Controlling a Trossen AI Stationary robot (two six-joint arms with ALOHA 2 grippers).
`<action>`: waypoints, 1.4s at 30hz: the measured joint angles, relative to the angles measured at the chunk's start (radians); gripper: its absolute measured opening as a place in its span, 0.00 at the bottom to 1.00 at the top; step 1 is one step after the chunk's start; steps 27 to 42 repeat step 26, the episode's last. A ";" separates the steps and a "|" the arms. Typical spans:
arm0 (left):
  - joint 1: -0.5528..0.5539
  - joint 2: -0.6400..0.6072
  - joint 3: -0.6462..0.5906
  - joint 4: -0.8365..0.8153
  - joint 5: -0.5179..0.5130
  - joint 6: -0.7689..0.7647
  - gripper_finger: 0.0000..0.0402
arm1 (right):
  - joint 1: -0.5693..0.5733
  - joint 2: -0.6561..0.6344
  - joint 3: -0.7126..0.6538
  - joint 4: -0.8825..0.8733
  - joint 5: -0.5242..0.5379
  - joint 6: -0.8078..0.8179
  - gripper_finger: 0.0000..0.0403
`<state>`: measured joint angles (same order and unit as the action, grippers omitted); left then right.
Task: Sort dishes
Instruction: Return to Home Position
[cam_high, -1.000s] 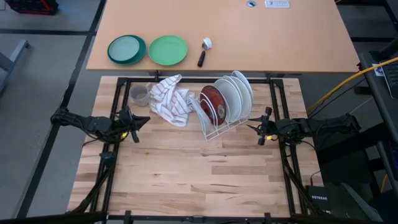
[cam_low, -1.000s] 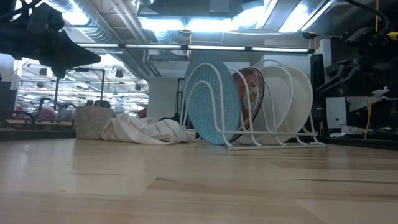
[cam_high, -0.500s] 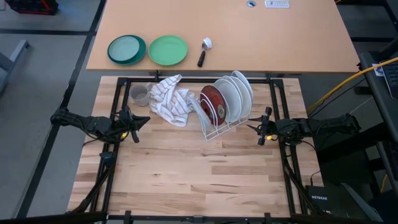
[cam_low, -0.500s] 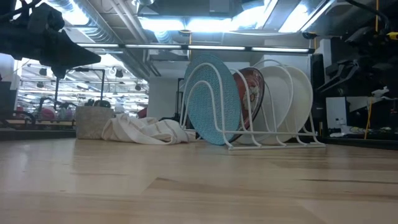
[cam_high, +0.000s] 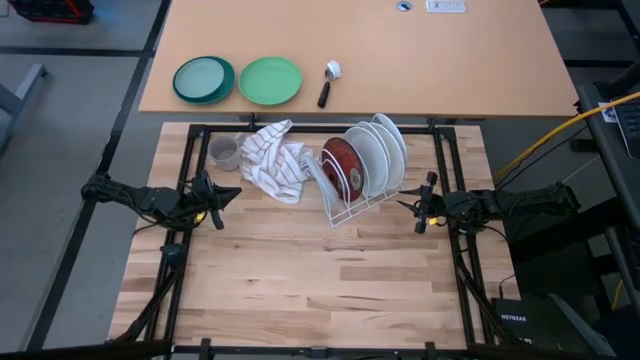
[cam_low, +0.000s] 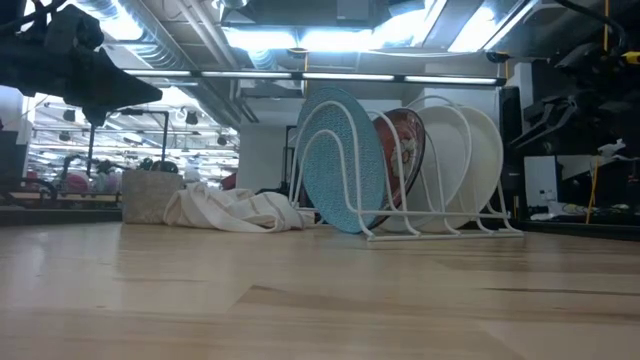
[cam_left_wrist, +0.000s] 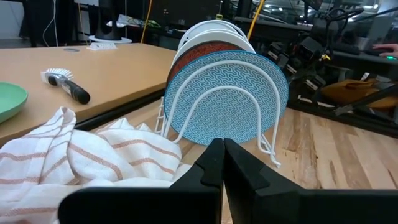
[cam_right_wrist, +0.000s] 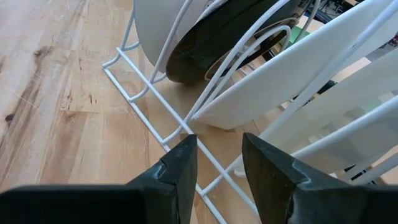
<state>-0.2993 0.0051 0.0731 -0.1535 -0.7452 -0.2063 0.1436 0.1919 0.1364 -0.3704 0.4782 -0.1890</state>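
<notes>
the rack (cam_high: 355, 200) stands far-centre on the table (cam_high: 300, 270), plates upright in a row: blue plate (cam_left_wrist: 227, 99) at its left end, red plate (cam_high: 343, 163) next, white plates (cam_high: 380, 148) on the right; a cloth (cam_high: 275, 160) lies just left of it. left gripper (cam_left_wrist: 217, 149) sits at the table's left edge, fingers pressed together on nothing; right gripper (cam_right_wrist: 217, 149) is just right of the rack, fingers spread, empty.

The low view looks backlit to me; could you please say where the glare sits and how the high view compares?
Low view: ceiling lights glare behind the white wire dish rack; the left arm is a dark silhouette, yet the light blue patterned plate is well lit. High view: even light, soft shadows only, on the pale wooden table.
</notes>
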 joint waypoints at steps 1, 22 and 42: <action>0.000 0.000 0.000 0.000 0.000 -0.002 0.00 | 0.000 0.000 0.000 0.000 0.000 0.000 0.33; 0.000 0.000 0.000 0.000 0.000 0.008 0.00 | 0.000 0.000 0.000 0.002 0.000 0.000 0.33; 0.000 0.000 0.000 0.000 0.000 -0.002 0.00 | 0.000 0.000 0.000 0.001 0.000 0.000 0.33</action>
